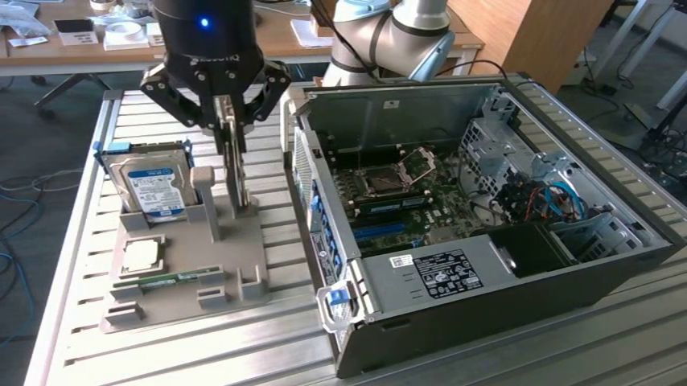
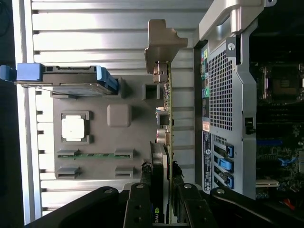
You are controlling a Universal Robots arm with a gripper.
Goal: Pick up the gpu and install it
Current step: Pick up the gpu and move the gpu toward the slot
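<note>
Gripper (image 1: 231, 112): fingers (image 2: 142, 204) closed narrowly on both faces of the graphics card (image 1: 236, 173) | card stands upright on edge in grey holder tray (image 1: 215, 253), top edge between the fingers | hard drive (image 1: 154, 189) just beside | open computer case (image 1: 483, 322) at the exterior view's right

My claw (image 1: 228, 108) is matt black; the gpu (image 1: 233, 161) has a bare silver metal bracket. The table (image 1: 269, 346) is ribbed shiny metal, the holder (image 1: 177, 301) dull grey plastic.
</note>
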